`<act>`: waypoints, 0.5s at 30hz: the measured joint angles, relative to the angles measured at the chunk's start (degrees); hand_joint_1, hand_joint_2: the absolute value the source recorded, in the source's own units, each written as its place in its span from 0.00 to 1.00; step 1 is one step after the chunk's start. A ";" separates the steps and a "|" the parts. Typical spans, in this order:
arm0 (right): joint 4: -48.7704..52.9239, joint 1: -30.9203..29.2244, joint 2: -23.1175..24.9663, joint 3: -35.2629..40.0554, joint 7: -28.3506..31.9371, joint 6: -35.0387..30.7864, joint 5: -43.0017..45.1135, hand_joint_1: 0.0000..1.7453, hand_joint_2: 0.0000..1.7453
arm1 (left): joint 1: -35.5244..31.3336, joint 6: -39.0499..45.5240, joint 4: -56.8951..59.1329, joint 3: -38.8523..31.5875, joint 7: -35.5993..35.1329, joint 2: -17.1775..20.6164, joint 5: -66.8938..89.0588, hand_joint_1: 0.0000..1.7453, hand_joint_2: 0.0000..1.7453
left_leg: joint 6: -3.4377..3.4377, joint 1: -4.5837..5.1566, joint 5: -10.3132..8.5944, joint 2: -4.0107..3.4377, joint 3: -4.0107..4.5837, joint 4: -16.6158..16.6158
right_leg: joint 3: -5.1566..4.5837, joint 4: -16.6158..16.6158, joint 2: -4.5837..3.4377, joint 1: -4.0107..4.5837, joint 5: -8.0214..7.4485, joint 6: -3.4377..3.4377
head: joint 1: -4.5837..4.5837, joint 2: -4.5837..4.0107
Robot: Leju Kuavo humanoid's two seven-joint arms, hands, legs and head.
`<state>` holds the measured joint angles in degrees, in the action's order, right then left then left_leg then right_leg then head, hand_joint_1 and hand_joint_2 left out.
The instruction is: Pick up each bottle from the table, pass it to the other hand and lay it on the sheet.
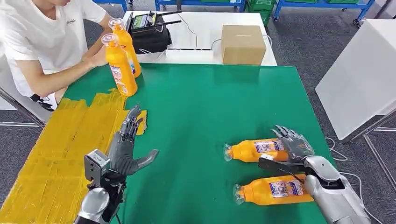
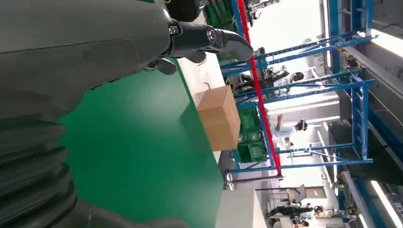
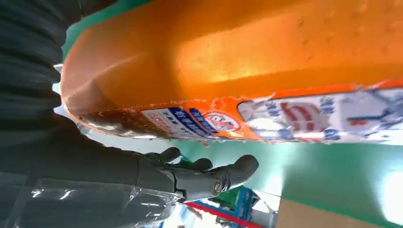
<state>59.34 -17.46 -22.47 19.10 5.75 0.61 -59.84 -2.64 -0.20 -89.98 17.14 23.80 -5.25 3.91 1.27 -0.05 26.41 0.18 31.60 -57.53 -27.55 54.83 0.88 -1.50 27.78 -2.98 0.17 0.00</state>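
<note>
Bottles of orange liquid, labelled and clear-capped: two are lying on their sides on the green table (image 1: 210, 107) at about 4 o'clock, caps pointing to 9 o'clock. Right hand (image 1: 292, 147) is wrapping its fingers around the base of the farther lying bottle (image 1: 252, 150); the nearer lying bottle (image 1: 273, 190) is resting just beside that arm. Left hand (image 1: 128, 149) is hovering at 7 o'clock, fingers spread, holding nothing, over the edge of the yellow sheet (image 1: 60, 154). Two upright bottles (image 1: 120, 65) are standing at 11 o'clock, a person's hand (image 1: 98, 57) touching them.
</note>
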 measured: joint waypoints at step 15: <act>-6.82 -6.30 -1.27 8.87 -2.69 1.04 1.03 1.00 1.00 | -1.38 0.35 2.32 0.92 0.07 -0.18 -1.33 0.00 1.00 | 0.03 0.01 -0.03 -0.02 -0.12 -0.01 | 0.13 0.00 -0.11 -0.01 -0.05 -0.05 | -0.02 0.00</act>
<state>52.52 -23.76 -23.74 27.98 3.06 1.66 -58.82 -4.02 0.15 -87.67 18.05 23.87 -5.42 2.58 1.30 -0.04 26.38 0.16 31.48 -57.53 -27.42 54.82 0.77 -1.52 27.73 -3.04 0.15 0.00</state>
